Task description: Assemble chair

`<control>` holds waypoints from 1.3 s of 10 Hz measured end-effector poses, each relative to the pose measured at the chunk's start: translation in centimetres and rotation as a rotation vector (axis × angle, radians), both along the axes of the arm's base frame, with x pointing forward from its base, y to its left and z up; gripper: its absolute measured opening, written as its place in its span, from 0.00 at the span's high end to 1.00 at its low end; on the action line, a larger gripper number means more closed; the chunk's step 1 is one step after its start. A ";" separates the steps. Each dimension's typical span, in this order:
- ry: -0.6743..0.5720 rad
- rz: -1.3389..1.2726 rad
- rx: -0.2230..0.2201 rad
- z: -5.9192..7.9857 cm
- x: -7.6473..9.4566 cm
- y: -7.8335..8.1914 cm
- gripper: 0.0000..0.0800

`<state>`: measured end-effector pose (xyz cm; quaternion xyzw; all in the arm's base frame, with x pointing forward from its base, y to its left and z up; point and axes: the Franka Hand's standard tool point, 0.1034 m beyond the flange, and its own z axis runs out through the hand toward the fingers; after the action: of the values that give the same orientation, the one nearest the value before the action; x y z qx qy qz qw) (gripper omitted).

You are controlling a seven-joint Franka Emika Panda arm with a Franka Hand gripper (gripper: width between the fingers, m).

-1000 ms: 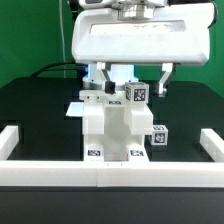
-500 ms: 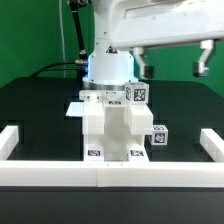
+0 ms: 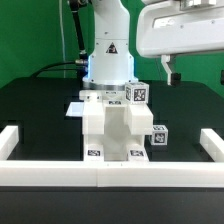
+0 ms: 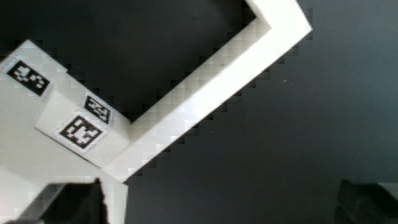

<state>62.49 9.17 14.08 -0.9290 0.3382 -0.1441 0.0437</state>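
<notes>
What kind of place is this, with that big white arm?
Most likely a robotics test bench: a black table bordered by a white rail, a chair wearing square tags, and a green backdrop.

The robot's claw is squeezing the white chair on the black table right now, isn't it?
No. The gripper is open and empty, up in the air toward the exterior view's right, away from the white chair. The chair does stand on the black table. The exterior view shows it.
</notes>
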 end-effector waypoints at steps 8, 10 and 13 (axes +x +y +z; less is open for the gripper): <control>0.006 -0.030 0.020 -2.9 -6.0 3.2 0.19; 0.007 -0.030 0.019 -3.0 -6.0 3.2 0.19; 0.008 -0.016 0.014 -3.1 -6.0 3.1 0.19</control>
<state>56.44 12.30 11.00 -0.9264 0.3469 -0.1382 0.0475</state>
